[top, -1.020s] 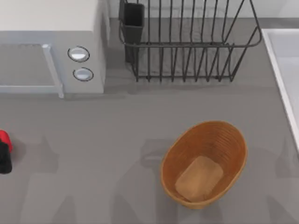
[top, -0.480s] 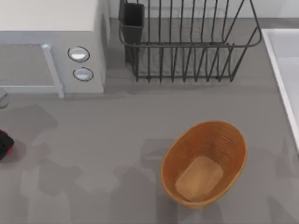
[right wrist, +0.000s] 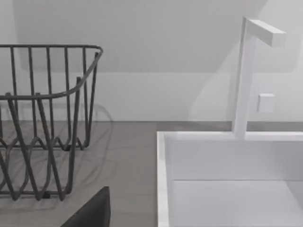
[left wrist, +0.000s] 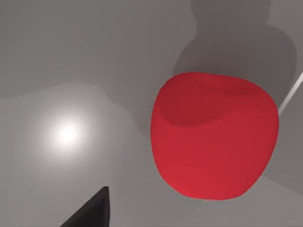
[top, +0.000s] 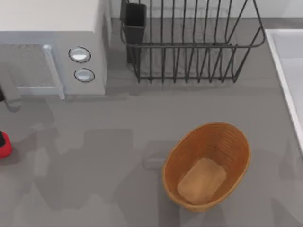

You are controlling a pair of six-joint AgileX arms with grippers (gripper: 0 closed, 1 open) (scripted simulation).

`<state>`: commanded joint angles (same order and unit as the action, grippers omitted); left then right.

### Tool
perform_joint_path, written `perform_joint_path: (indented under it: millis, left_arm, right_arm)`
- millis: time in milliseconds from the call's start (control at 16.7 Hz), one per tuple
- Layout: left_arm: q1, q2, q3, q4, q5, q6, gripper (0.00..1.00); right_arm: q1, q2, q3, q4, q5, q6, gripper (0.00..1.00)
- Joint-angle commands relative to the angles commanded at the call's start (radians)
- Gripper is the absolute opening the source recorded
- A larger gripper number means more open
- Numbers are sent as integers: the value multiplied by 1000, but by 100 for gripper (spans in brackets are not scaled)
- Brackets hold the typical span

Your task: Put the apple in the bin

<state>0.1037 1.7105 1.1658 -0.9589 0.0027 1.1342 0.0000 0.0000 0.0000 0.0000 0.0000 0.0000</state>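
Observation:
The apple point(top: 3, 144), a small bright-red lump, lies on the grey table at the far left edge of the top view. It looms large in the left wrist view, apple point(left wrist: 214, 137) resting on the table with its shadow behind it. One dark fingertip point(left wrist: 92, 213) of my left gripper shows beside it, apart from it, holding nothing. The bin point(top: 207, 165), an oval orange-brown wicker basket with a tan bottom, stands right of the middle, toward the front. My right gripper is parked, with one dark fingertip point(right wrist: 92, 213) in its wrist view.
A white microwave point(top: 52, 47) fills the back left. A black wire dish rack point(top: 189, 42) stands at the back middle, also seen as the rack point(right wrist: 42, 123) in the right wrist view. A white sink point(top: 289, 75) with a faucet point(right wrist: 246, 75) runs along the right edge.
The black gripper that covered the apple at the left edge has shifted, showing more of the apple but still hiding its upper left. Shadows on the table have shifted. The bin has not moved.

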Motion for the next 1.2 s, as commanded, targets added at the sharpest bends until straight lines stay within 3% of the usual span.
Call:
perform_joint_path:
  millis: [540, 1200]
  left_arm:
    - [2, 102, 76, -49, -1, 72, 100]
    - [8, 221, -69, 214, -1, 76, 100]
  right_arm:
    - [0, 0, 0, 0, 0, 0, 100]
    - [0, 0, 0, 0, 0, 0, 100]
